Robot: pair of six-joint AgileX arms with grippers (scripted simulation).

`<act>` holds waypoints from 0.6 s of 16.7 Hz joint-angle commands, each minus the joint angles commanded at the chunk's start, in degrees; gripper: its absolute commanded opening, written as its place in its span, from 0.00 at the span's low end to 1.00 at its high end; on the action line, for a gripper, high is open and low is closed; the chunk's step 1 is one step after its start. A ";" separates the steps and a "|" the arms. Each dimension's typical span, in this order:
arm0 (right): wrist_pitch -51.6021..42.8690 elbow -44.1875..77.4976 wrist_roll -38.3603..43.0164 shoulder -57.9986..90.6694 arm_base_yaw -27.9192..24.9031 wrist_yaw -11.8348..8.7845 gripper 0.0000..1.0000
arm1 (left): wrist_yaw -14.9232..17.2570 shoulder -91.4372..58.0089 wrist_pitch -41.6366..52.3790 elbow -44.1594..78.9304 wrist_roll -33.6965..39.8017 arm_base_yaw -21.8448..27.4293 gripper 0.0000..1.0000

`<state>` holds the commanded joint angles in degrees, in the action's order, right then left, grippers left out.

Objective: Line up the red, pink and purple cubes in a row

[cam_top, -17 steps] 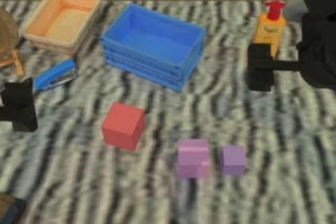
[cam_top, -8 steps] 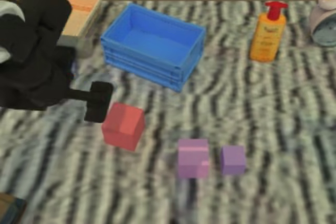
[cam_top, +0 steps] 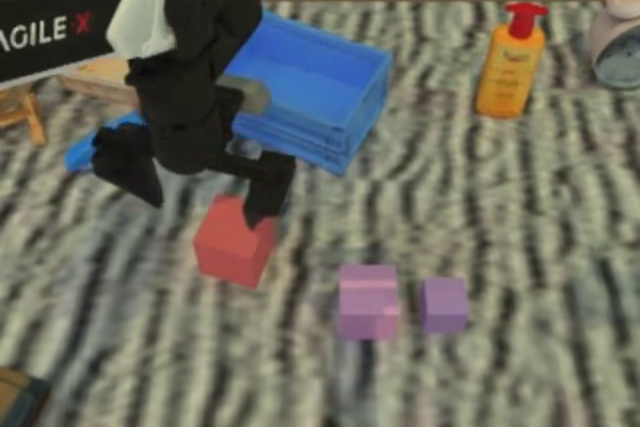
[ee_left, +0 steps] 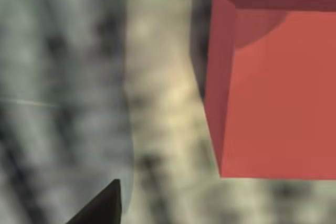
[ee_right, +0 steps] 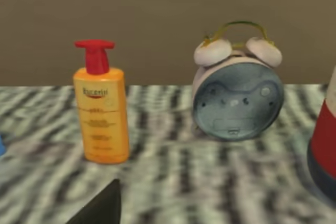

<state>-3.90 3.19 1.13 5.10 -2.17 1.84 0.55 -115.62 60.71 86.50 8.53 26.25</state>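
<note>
A: Anything readable showing up anywhere?

B: Two bits. The left arm point(cam_top: 70, 9) is showing white lettering on a black panel in the top view, reading "AGILE" and then a red "X". The start of the word is getting cut off at the picture's edge.

A: And the orange bottle?

B: The pump bottle point(ee_right: 101, 113) is carrying a brand line across its front in the right wrist view. It's looking like "Eucerin". The smaller lines under it aren't coming through as anything I can read.
</note>
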 joint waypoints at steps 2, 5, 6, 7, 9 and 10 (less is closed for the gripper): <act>2.65 -2.25 -0.83 -3.32 1.12 -1.20 1.00 | -0.26 -2.79 1.01 3.59 0.25 0.75 1.00; 3.90 -3.19 -1.13 -5.10 1.60 -1.84 1.00 | -0.43 -4.20 1.36 5.39 0.36 1.09 1.00; 3.90 -3.19 -1.13 -5.10 1.60 -1.84 1.00 | -0.43 -4.20 1.36 5.39 0.36 1.09 1.00; 3.90 -3.19 -1.13 -5.10 1.60 -1.84 1.00 | -0.43 -4.20 1.36 5.39 0.36 1.09 1.00; 3.90 -3.19 -1.13 -5.10 1.60 -1.84 1.00 | -0.38 -4.00 1.26 5.24 0.33 0.78 1.00; 3.90 -3.19 -1.13 -5.10 1.60 -1.84 1.00 | -0.39 -4.09 1.08 5.10 0.31 0.81 1.00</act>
<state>0.00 0.00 0.00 0.00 -0.57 0.00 0.16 -119.71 61.78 91.60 8.84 27.06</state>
